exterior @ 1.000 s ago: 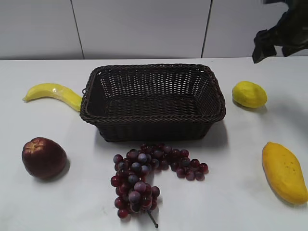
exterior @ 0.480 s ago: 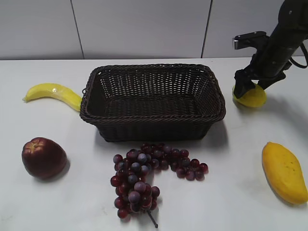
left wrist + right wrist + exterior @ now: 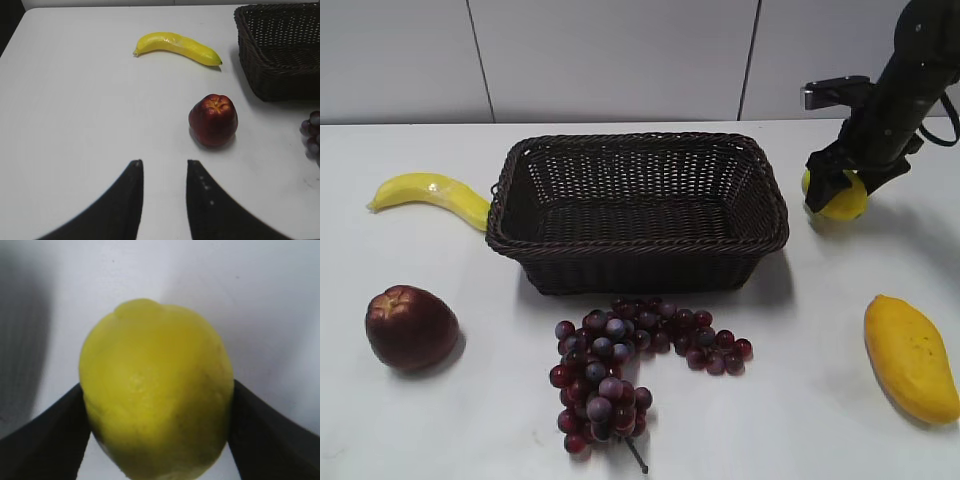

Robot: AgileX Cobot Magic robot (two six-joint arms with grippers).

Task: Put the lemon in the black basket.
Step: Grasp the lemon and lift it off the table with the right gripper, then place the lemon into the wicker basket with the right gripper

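Observation:
The lemon (image 3: 846, 203) is bright yellow and lies on the white table just right of the black basket (image 3: 638, 250). My right gripper (image 3: 838, 187) has come down over it, one finger on each side. In the right wrist view the lemon (image 3: 155, 365) fills the gap of the right gripper (image 3: 157, 387), with the fingers still open. My left gripper (image 3: 164, 162) is open and empty over bare table, short of the red apple. A corner of the basket (image 3: 280, 60) shows at the top right of the left wrist view.
A banana (image 3: 432, 194) lies left of the basket and a red apple (image 3: 410, 327) at the front left. Dark grapes (image 3: 620, 370) lie in front of the basket. A mango (image 3: 912, 357) lies at the front right. A wall stands behind the table.
My right arm came down from the upper right onto the lemon, and its open fingers are now on either side of the lemon. The other fruit and the basket have not moved.

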